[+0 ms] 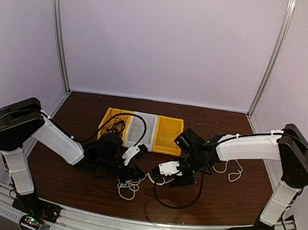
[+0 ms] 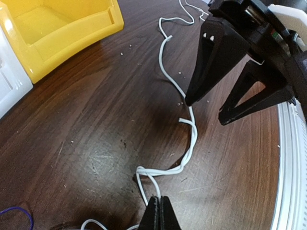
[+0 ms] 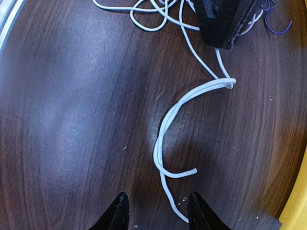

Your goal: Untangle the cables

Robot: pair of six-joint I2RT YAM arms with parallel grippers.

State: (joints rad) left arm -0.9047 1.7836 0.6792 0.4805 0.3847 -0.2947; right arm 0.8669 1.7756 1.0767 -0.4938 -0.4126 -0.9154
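- On the dark brown wooden surface [image 3: 72,120], a thin white cable [image 3: 168,120], snaking from the top of the right wrist view down to its bottom centre. Two strands twisted together along the middle stretch, with a tight bend right of centre.
- At the bottom centre of the left wrist view, the left gripper [image 2: 160,213], pressed together and apparently pinching the thin white cable where it runs into the tips; the exact contact hidden by the fingers.
- At the bottom edge of the right wrist view, the right gripper [image 3: 158,213], spread wide and holding nothing. One loose cable end just above the gap, a second strand running on past the finger on the frame's right.
- In the upper right of the left wrist view, the same right gripper pointing down, one tip close beside the white strand.
- More white loops piled at the top of the right wrist view.
- In the lower left corner of the left wrist view, a short arc of dark purple cable [image 2: 19,211].
- In the upper left of that view, a yellow plastic bin [image 2: 72,33], with a white plastic bin [image 2: 9,81] just beside it at the left edge.
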